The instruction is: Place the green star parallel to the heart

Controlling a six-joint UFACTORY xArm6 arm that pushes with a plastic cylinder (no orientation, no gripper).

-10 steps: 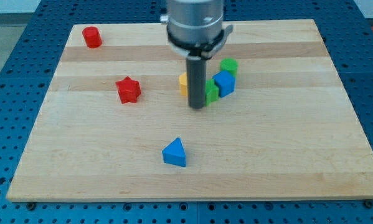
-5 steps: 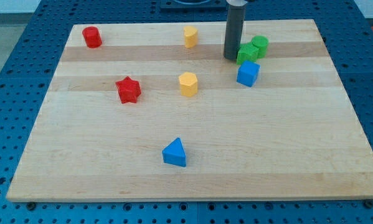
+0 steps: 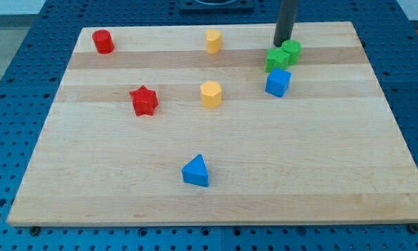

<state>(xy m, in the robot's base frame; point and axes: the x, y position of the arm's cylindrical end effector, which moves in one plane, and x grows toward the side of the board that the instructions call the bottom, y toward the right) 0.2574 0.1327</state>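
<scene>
A pale wooden board is lying on a blue perforated bench, and eight blocks are sitting on it. A red cylinder is standing near the view's top left corner, with a red star below and to its right. A small yellow block is resting near the top edge, and a yellow hexagonal block is sitting below it near the middle. Toward the top right, a green star is touching a green cylinder, and a blue cube-like block is sitting just beneath them. A blue triangular block is lying alone toward the view's bottom. My tip is touching the board just above the green pair.
</scene>
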